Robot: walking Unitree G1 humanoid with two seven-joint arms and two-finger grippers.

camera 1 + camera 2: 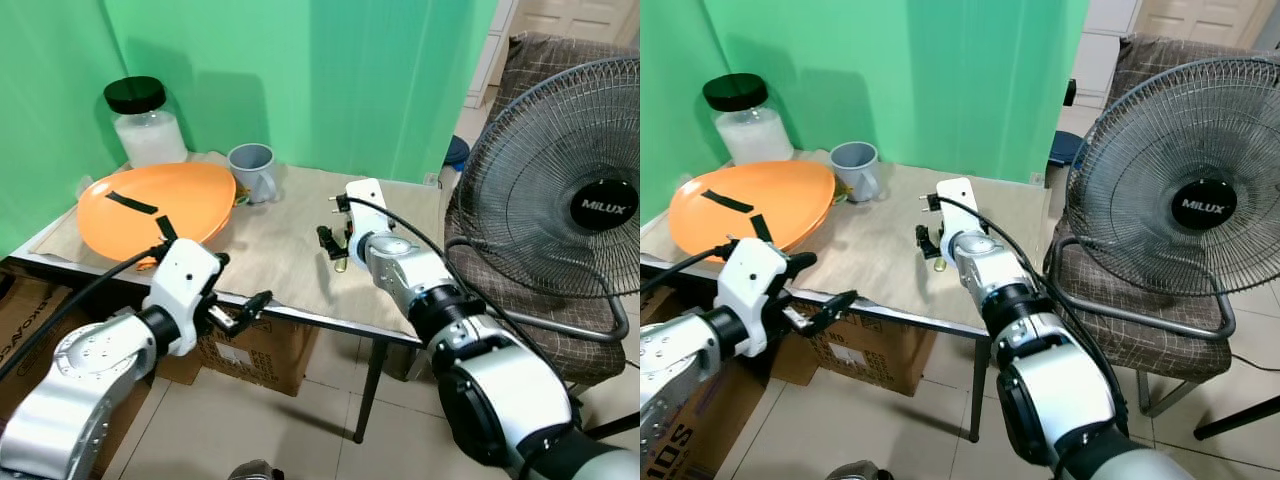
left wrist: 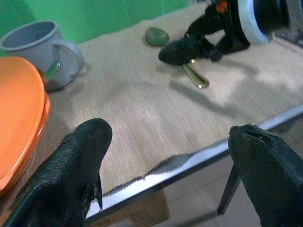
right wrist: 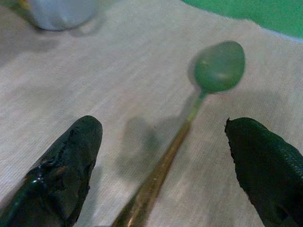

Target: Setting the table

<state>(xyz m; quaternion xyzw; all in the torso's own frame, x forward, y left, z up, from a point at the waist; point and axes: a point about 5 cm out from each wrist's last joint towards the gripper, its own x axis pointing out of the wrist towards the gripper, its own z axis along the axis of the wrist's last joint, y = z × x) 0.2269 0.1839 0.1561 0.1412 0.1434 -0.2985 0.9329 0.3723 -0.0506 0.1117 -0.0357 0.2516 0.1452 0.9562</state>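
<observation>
Here the right gripper (image 1: 333, 243) hangs low over the middle of the table (image 1: 290, 300), its two black fingers (image 3: 66, 175) spread wide with nothing between them. Below that gap lies the spoon (image 3: 189, 118), flat on the beige cloth (image 1: 280, 250): a green bowl and a gold handle, the handle running back between the fingers while the bowl points away from the wrist. The fingers do not touch it. In the left wrist view the spoon's handle tip shows just beneath the right gripper, with the green bowl beyond it.

The left gripper (image 1: 240, 315) hovers off the table's near edge, in front of the metal rim and a little above it. Its fingers (image 2: 71, 175) are also parted and hold nothing.

At the table's left end an orange plate (image 1: 150, 205) sits on the cloth (black strips of tape mark its surface). Just beside its far right edge stands a grey mug (image 1: 252, 170), upright, handle toward the right; something green lies at its foot, too small to tell. Behind the plate, against the green backdrop (image 1: 300, 70), stands a jar (image 1: 145, 125) with a black lid and pale contents.

To the right of the table a fan (image 1: 560, 200) stands on a chair (image 1: 520, 300) with a checked cushion. Cardboard boxes (image 1: 250, 355) sit under the table.
</observation>
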